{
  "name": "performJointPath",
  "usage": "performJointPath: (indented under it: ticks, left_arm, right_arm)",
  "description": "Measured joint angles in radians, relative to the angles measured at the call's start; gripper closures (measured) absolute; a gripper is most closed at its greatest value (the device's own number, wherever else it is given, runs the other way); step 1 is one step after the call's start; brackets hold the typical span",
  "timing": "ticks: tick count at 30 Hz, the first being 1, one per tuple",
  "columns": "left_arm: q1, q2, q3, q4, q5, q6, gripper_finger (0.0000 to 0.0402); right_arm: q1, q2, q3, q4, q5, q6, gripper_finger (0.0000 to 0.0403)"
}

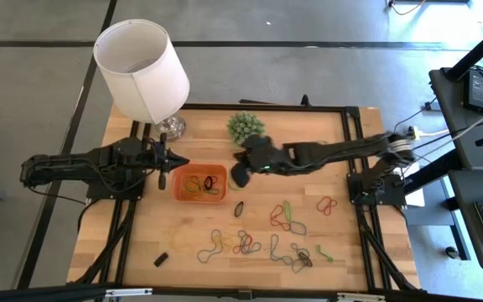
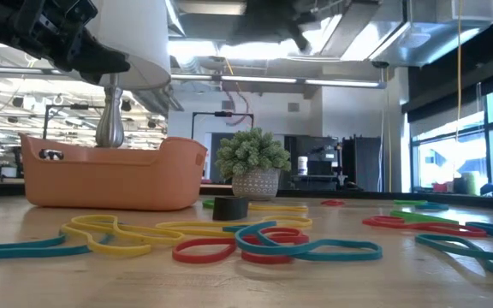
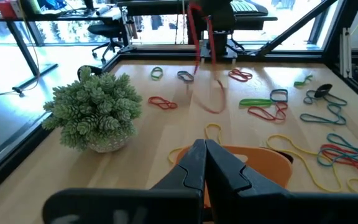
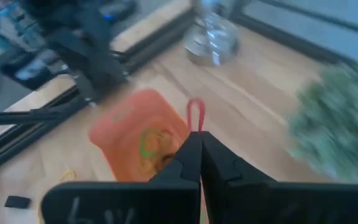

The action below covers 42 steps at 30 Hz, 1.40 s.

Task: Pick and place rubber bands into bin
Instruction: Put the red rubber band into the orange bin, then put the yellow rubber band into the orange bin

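- My right end effector (image 4: 199, 138) is clenched on a red rubber band (image 4: 195, 116), whose loop pokes out past the fingertips, its long axis in line with the fingers.
- The bin (image 1: 200, 184) lies just ahead of that end effector, toward the counter's left side. In the high view my right end effector (image 1: 240, 174) sits close beside the bin's right wall, not yet over its middle, so by my judgement the coming move is a short carry forward before letting go.
- My left end effector (image 1: 174, 161) is clenched on nothing, waiting near the bin's upper-left corner. It is about as close to the bin, but the right arm carries the load.
- Several bands already lie inside the bin; many rubber bands (image 1: 258, 245) are scattered over the counter (image 1: 342, 252) nearer the front edge.
- The counter is pale wood inside a dark frame. A small potted plant (image 1: 246, 127) and a lamp (image 1: 143, 69) stand behind the bin, so room is tight on that side.
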<state>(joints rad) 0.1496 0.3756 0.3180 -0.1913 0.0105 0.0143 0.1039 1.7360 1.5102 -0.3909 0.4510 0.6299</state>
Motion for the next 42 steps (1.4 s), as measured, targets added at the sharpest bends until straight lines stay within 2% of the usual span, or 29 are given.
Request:
performJointPath:
  ticks: [5,10,15,21,26,38,42]
  left_arm:
    - [0.000,0.000,0.000,0.000,0.000,0.000,0.0397]
    - [0.000,0.000,0.000,0.000,0.000,0.000,0.0400]
    - [0.000,0.000,0.000,0.000,0.000,0.000,0.0397]
    - [0.000,0.000,0.000,0.000,0.001,0.000,0.0399]
    - [0.000,0.000,0.000,-0.002,0.001,0.000,0.0398]
    - [0.000,0.000,0.000,-0.013,0.009,0.000,0.0399]
    - [0.000,0.000,0.000,-0.021,0.009,-0.011,0.0397]
  right_arm:
    - [0.000,0.200,0.270,-0.029,-0.072,-0.164,0.0403]
    - [-0.023,0.370,0.491,-0.234,-0.153,-0.192,0.0403]
    - [-0.047,0.514,0.615,-0.384,-0.221,-0.186,0.0403]
    - [-0.061,0.628,0.673,-0.383,-0.295,-0.173,0.0403]
    - [-0.069,0.655,0.678,-0.413,-0.359,-0.129,0.0390]
    - [-0.071,0.651,0.681,-0.453,-0.359,-0.111,0.0294]
    - [-0.071,0.651,0.746,-0.515,-0.367,-0.135,0.0272]
